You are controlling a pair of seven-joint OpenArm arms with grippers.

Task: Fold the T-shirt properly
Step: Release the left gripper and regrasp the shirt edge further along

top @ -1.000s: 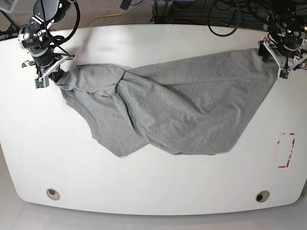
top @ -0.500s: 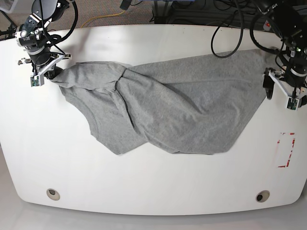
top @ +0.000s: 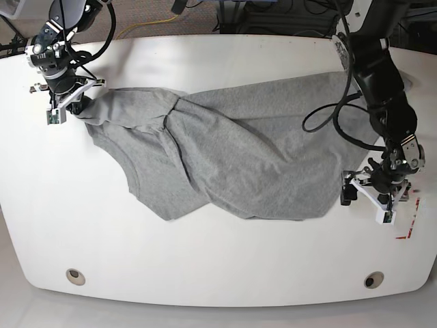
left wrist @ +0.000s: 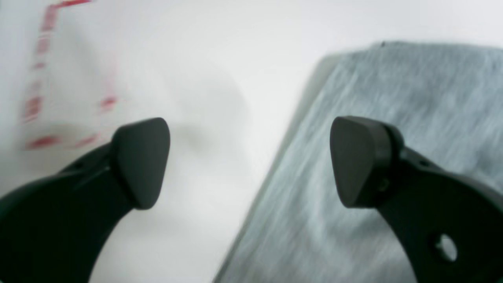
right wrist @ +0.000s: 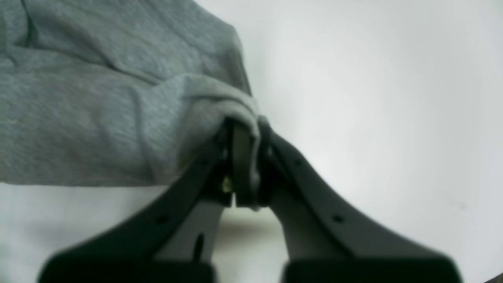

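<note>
Right gripper [right wrist: 243, 165] pinches T-shirt [top: 246, 150] corner; left gripper [left wrist: 249, 161] gapes, seemingly above its hem.

Heather-grey T-shirt [top: 239, 157], crumpled, twisted near mid, spread across white table [top: 218, 260], one corner bunched.

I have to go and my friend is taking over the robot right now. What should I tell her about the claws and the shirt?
Right claw: shut on a bunched bit of the T-shirt, at the table's far corner.
Left claw: open, holding nothing, hanging over the shirt's near side edge, next to the red tape marks.
Shirt: spread across the middle of the table, twisted and wrinkled.
Done: no neat fold yet.
Left: grab that edge with the left claw, probably flatten the shirt, then fold it.
</note>
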